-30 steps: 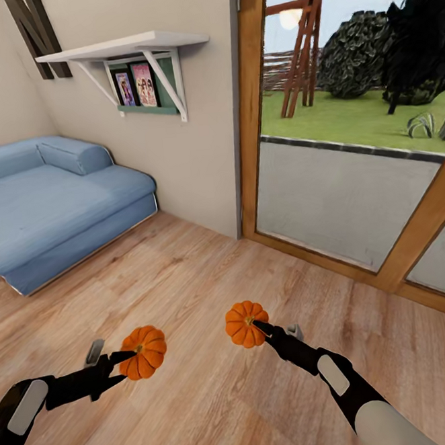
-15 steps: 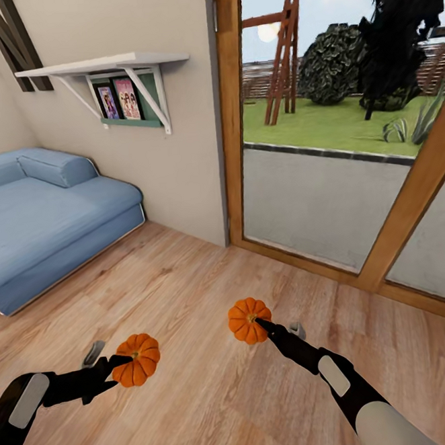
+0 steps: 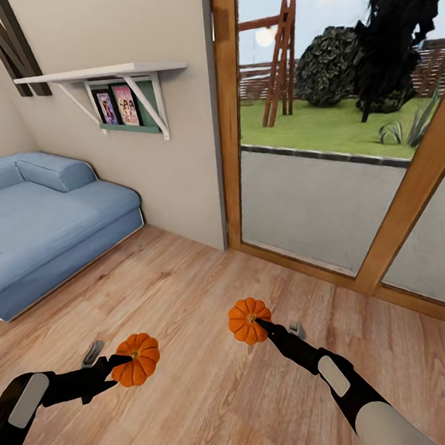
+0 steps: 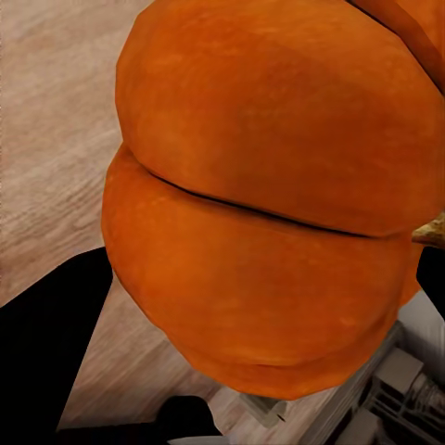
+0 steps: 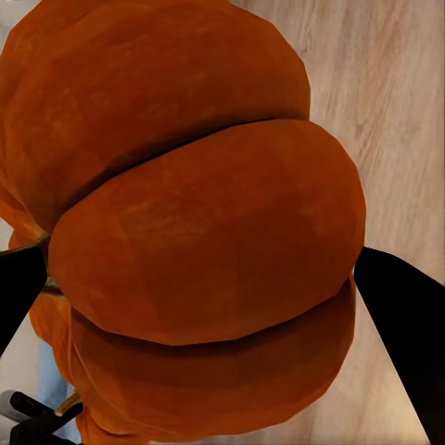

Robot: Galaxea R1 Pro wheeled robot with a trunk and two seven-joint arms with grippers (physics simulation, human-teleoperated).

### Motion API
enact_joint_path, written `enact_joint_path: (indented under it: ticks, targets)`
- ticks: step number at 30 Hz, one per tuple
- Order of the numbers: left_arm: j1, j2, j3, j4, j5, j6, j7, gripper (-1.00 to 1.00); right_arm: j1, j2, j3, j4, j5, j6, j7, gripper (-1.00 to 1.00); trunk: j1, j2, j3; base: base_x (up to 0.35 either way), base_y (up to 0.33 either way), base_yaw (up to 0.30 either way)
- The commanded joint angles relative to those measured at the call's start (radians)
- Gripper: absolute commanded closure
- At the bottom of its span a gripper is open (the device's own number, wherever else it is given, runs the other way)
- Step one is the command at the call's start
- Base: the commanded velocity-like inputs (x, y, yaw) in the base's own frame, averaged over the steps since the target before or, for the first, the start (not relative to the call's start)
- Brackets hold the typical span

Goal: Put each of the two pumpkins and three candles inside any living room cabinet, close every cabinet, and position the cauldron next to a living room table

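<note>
Pale wood flooring (image 3: 218,398) runs across a living room corner, with a blue sofa (image 3: 40,218) along the left wall and a white wall shelf (image 3: 101,72) holding picture frames (image 3: 118,105) above it. To the right, a wood-framed glass door (image 3: 326,173) looks out on a lawn, a paved strip and dark shrubs (a wooden ladder-like frame stands on the grass).

Two black arms reach forward over the bare boards. The left gripper (image 3: 120,363) is clamped on a pumpkin (image 3: 137,359), its fingers pressed against the ribbed orange skin; the left wrist view shows that pumpkin (image 4: 269,204) close up between dark fingers (image 4: 46,343). The right gripper (image 3: 262,327) likewise grips a second pumpkin (image 3: 248,320), seen large in the right wrist view (image 5: 195,232) with a dark finger (image 5: 403,324) on each side.

Both pumpkins are held above the floor, well apart from each other. Open floor lies ahead of the arms, between the sofa's front edge and the door frame's bottom rail.
</note>
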Motion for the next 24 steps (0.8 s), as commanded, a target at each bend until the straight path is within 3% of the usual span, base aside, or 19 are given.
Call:
enact_joint_path:
  ticks: [1, 9, 24]
  targets:
    - [0.0, 0.0, 0.0, 0.0, -0.002, 0.0, 0.003, 1.0, 0.0, 0.0, 0.0, 0.0, 0.0, 0.0, 0.001, 1.0, 0.0, 0.0, 0.0, 0.0, 0.0, 0.0]
    - [0.0, 0.002, 0.002, 0.0, 0.0, 0.002, 0.002, 1.0, 0.0, 0.0, 0.0, 0.0, -0.001, -0.013, 0.001, 1.0, 0.0, 0.0, 0.009, 0.0, 0.0, -0.102]
    - [0.0, 0.003, 0.003, 0.0, 0.0, 0.002, 0.002, 1.0, 0.0, 0.0, 0.001, 0.0, 0.0, -0.014, 0.001, 1.0, -0.058, 0.105, 0.067, 0.0, 0.0, -0.067]
